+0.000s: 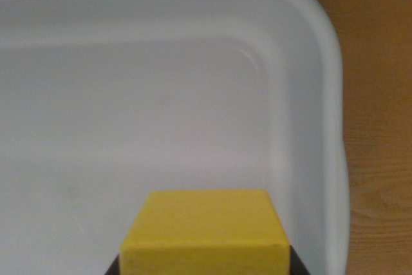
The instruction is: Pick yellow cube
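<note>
One yellow cube [205, 236] fills the bottom centre of the frame, nearest the camera, with a dark tip of the fingers [114, 267] showing at each of its lower corners, clamped against its sides. Behind it lies one white plastic tray [325, 82], empty inside, its rounded corner at upper right. The wooden bench [380, 127] runs down the right edge. No writing or labels show.

Legible text, labels, brands, numbers, signs: none. Yellow cube [205, 233], white bin [322, 94], wooden table [380, 127]: all unmarked.
</note>
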Controlling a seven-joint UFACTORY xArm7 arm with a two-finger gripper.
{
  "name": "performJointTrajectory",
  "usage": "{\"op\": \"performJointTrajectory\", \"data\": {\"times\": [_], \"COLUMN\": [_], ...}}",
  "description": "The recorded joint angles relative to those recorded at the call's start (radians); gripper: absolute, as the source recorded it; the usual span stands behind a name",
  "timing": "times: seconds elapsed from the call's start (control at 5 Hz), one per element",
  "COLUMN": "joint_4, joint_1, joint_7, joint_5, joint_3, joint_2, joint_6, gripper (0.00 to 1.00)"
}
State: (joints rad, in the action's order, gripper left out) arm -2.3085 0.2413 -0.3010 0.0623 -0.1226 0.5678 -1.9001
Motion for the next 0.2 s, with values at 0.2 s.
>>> {"op": "performJointTrajectory", "data": {"times": [0.2], "joint_4": [0.0], "joint_1": [0.0], "joint_7": [0.0], "joint_5": [0.0], "joint_3": [0.0], "joint_2": [0.0], "joint_6": [0.0], "gripper": [1.0]}}
